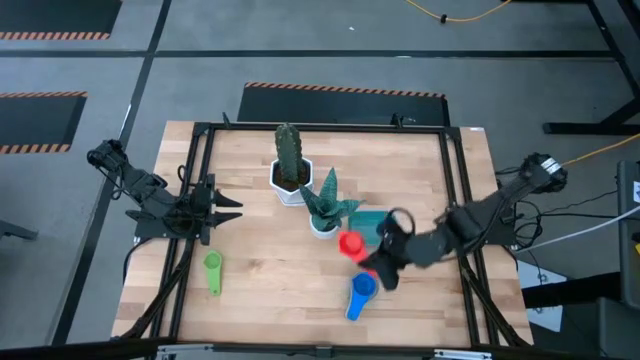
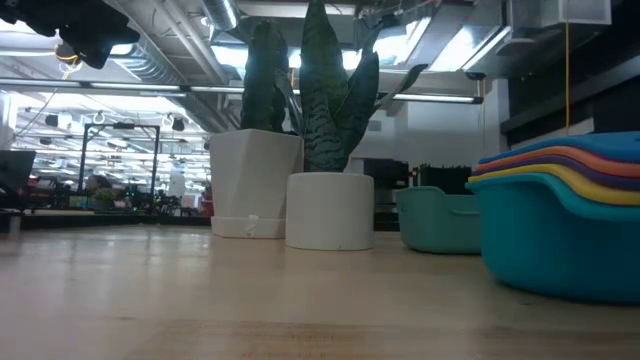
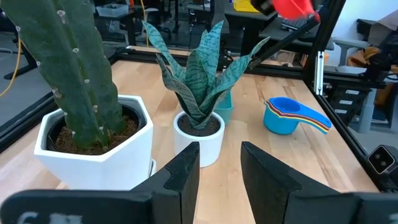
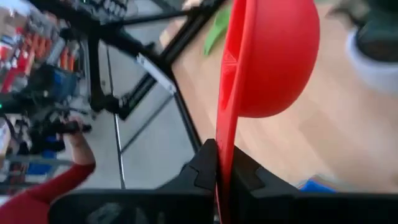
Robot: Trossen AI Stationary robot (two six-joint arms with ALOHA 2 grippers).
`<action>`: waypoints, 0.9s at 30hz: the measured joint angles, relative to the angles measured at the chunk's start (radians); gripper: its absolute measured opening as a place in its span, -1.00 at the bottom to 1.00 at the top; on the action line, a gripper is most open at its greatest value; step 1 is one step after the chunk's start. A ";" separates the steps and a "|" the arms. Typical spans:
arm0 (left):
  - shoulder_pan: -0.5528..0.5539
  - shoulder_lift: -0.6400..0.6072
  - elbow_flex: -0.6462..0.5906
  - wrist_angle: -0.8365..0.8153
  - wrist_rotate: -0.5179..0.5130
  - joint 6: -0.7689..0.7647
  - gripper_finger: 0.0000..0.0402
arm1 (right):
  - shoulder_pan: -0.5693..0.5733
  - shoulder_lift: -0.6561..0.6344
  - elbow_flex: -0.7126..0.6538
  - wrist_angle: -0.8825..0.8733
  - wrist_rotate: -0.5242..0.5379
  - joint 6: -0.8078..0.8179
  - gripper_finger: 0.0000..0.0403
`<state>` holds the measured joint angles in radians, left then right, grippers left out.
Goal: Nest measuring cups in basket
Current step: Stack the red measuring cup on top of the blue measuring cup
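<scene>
Right gripper (image 1: pixel 372 262) clamped on red cup (image 1: pixel 351 243) handle, airborne just beside teal basket (image 1: pixel 372 222). Thin edge grip: risk of pivot or slip, missing basket. Left gripper (image 1: pixel 232 209) part-open, empty, well apart from basket. Nested stack (image 1: pixel 359 295) near basket, outside it.

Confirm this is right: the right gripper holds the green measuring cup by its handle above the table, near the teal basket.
Wrong colour. The right gripper holds the red measuring cup by its handle, as the right wrist view shows; the green measuring cup lies on the table. The rest stands.
</scene>
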<state>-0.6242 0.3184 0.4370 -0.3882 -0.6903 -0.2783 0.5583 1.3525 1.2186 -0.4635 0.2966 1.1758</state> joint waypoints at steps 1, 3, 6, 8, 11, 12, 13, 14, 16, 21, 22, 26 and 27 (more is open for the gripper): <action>0.000 0.000 0.000 0.000 0.000 0.000 -0.45 | 0.014 0.020 0.000 0.002 0.001 0.009 -0.93; 0.000 0.000 0.000 0.000 0.000 0.000 -0.45 | 0.043 0.059 0.000 0.003 0.015 0.024 -0.93; 0.000 0.000 0.000 0.000 0.000 -0.003 -0.45 | 0.082 0.100 0.000 0.024 0.025 0.046 -0.93; 0.000 0.000 0.000 0.000 0.000 -0.003 -0.45 | 0.109 0.125 0.000 0.081 0.050 0.055 -0.93; 0.000 0.000 0.000 0.000 0.000 -0.003 -0.45 | 0.146 0.152 0.000 0.126 0.090 0.058 -0.93; 0.000 0.000 0.000 0.000 0.000 -0.003 -0.45 | 0.156 0.156 0.000 0.125 0.094 0.060 -0.93; 0.000 0.000 0.000 0.000 0.000 -0.003 -0.45 | 0.163 0.159 0.000 0.124 0.097 0.065 -0.93; 0.000 0.000 0.000 0.000 0.000 -0.003 -0.45 | 0.169 0.160 0.000 0.122 0.104 0.067 -0.93; 0.000 0.000 0.000 0.000 0.000 -0.003 -0.45 | 0.176 0.158 0.000 0.121 0.124 0.061 -0.93; 0.000 0.000 0.000 0.000 0.000 -0.003 -0.45 | 0.179 0.090 0.000 0.088 0.159 0.026 -0.93; 0.000 0.000 0.000 0.000 0.000 -0.003 -0.45 | 0.179 0.071 0.000 0.081 0.177 0.010 -0.93; 0.000 0.000 0.000 0.000 0.000 -0.003 -0.45 | 0.179 -0.029 0.000 0.038 0.261 -0.093 -0.93; 0.000 0.000 0.000 0.000 0.000 -0.003 -0.45 | 0.178 -0.054 0.000 0.022 0.289 -0.125 -0.93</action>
<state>-0.6241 0.3186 0.4370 -0.3882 -0.6903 -0.2813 0.7367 1.2987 1.2190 -0.4418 0.5854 1.0504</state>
